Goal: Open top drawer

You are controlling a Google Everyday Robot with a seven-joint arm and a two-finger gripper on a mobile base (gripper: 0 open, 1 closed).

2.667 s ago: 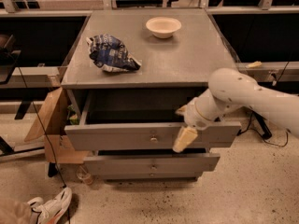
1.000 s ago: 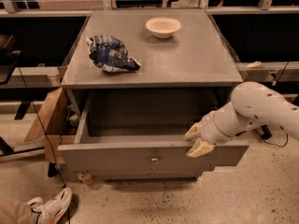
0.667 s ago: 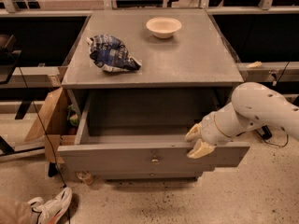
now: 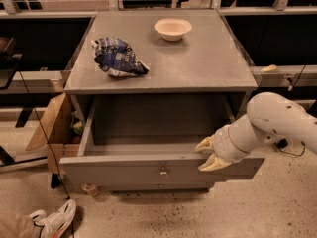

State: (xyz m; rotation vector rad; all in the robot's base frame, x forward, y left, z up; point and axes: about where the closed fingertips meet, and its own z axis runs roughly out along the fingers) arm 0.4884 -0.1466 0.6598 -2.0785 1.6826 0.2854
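Already drawn well out at the lower centre of the frame, the top drawer (image 4: 124, 171) looks about fully open, so the gripper (image 4: 200, 157), jaws parted astride the right end of its front rim, should probably lift away straight without dragging it sideways.

Free room inside top drawer (image 4: 124, 171); hand (image 4: 199, 157) astride front rim

Dim warm light; hand (image 4: 205, 156) at shadowed drawer (image 4: 114, 173) front.
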